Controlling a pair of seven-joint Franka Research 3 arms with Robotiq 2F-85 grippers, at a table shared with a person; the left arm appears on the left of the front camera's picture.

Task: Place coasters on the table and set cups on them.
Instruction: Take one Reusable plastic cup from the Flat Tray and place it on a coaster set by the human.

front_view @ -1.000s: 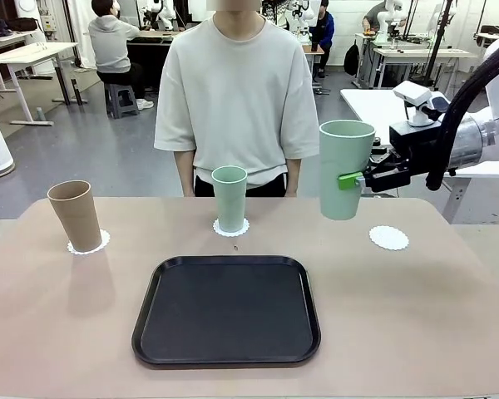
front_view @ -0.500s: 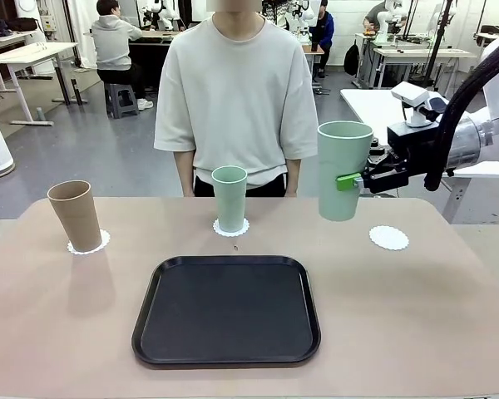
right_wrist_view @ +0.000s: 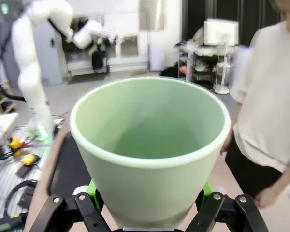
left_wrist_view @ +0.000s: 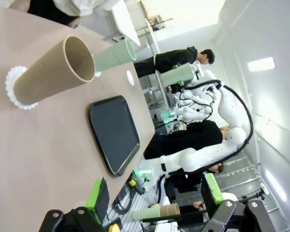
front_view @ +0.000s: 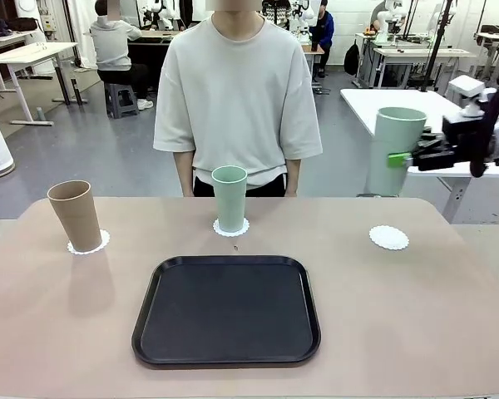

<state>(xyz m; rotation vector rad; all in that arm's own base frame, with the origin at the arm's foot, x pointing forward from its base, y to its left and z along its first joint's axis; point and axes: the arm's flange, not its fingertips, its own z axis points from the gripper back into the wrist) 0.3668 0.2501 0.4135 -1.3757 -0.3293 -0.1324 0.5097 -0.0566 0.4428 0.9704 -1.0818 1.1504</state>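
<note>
The black tray (front_view: 226, 310) sits in the middle of the tan desk (front_view: 416, 316). Behind the tray, a pale green cup (front_view: 229, 198) stands straight up on a lacy white coaster (front_view: 231, 227), right in front of the person (front_view: 238, 96). Far to the left of the tray, a brown cup (front_view: 76, 215) stands upright on its own coaster (front_view: 88, 243). To the right of the tray and a little behind it lies a third coaster (front_view: 388, 238) with nothing on it.

The right hand (front_view: 402, 160) is squeezed onto a second green cup (front_view: 394, 150), its green pads on both sides. That cup hangs upright in the air, well above the bare coaster and a bit behind it.

The left hand (left_wrist_view: 152, 195) is spread wide and holds nothing.
</note>
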